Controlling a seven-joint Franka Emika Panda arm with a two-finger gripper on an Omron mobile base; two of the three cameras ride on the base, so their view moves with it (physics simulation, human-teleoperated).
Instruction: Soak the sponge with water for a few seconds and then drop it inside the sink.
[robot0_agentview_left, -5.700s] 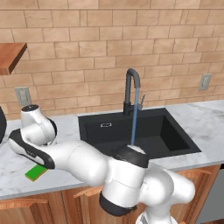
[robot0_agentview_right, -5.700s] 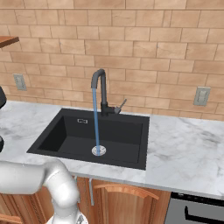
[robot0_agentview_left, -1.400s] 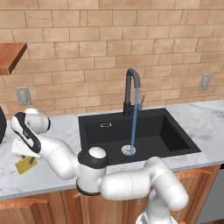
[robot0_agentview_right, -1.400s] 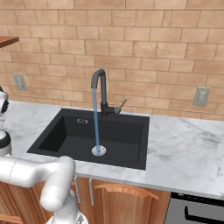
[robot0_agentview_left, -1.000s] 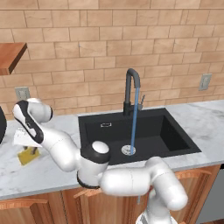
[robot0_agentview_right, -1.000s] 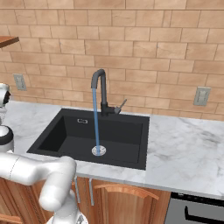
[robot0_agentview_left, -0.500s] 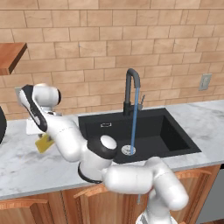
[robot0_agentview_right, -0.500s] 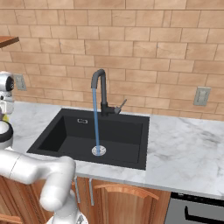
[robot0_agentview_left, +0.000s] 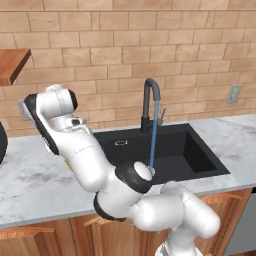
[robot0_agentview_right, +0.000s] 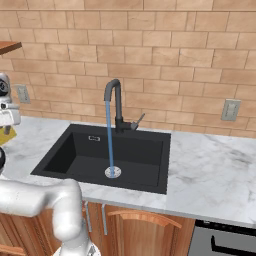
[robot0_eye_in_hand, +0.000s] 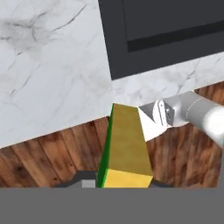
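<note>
The sponge (robot0_eye_in_hand: 124, 146), green on one side and yellow on the other, stands on edge between the fingers of my gripper (robot0_eye_in_hand: 124, 181), which is shut on it. It hangs in the air above the marble counter, to the left of the sink (robot0_eye_in_hand: 166, 26). In the right base view a yellow corner of the sponge (robot0_agentview_right: 5, 135) shows below the hand at the left edge. The black sink (robot0_agentview_right: 75, 155) holds a silver drain (robot0_agentview_right: 113, 172). A thin blue stream of water (robot0_agentview_right: 109, 135) runs from the black gooseneck tap (robot0_agentview_right: 116, 100) down to the drain. The water (robot0_agentview_left: 152, 135) also runs in the left base view.
Marble counter (robot0_agentview_right: 210, 170) lies on both sides of the sink, with a brick wall behind and wooden cabinet fronts (robot0_eye_in_hand: 52, 162) below. A wooden shelf (robot0_agentview_left: 12, 62) hangs at the upper left. Wall sockets (robot0_agentview_right: 230, 109) sit to the right and left.
The arm has lifted the sponge off the left counter and swung it up and to the right, toward the sink. The water keeps running.
</note>
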